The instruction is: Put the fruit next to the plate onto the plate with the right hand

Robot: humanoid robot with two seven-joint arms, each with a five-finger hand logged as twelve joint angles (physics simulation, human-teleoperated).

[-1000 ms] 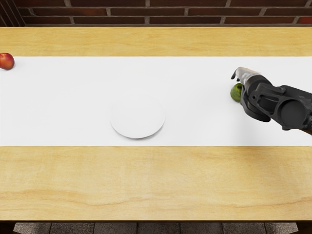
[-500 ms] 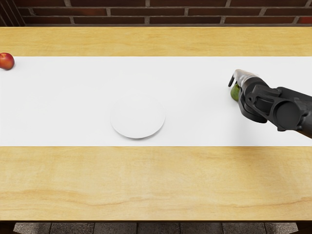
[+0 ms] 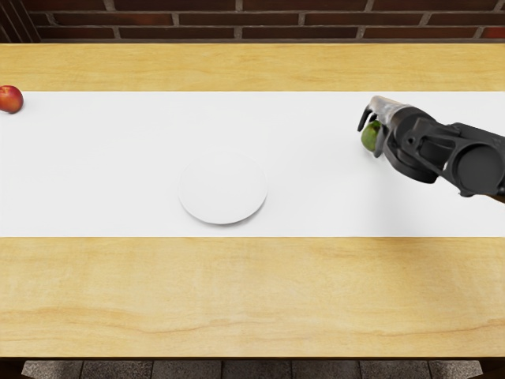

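A round white plate (image 3: 222, 189) lies on the white runner near the table's middle. Far to its right, my right hand (image 3: 374, 126) comes in from the right edge and has its fingers curled around a green fruit (image 3: 369, 136). Only the fruit's left side shows between the dark fingers; the rest is hidden by the hand. The fruit seems raised slightly off the runner. The left arm does not show.
A red apple (image 3: 9, 99) sits at the far left edge of the white runner (image 3: 118, 158). The runner spans the wooden table (image 3: 252, 292) from side to side. A brick wall runs behind the table's far edge.
My right hand has closed around the green fruit and shifted left and slightly up with it. The plate and the red apple have stayed put.
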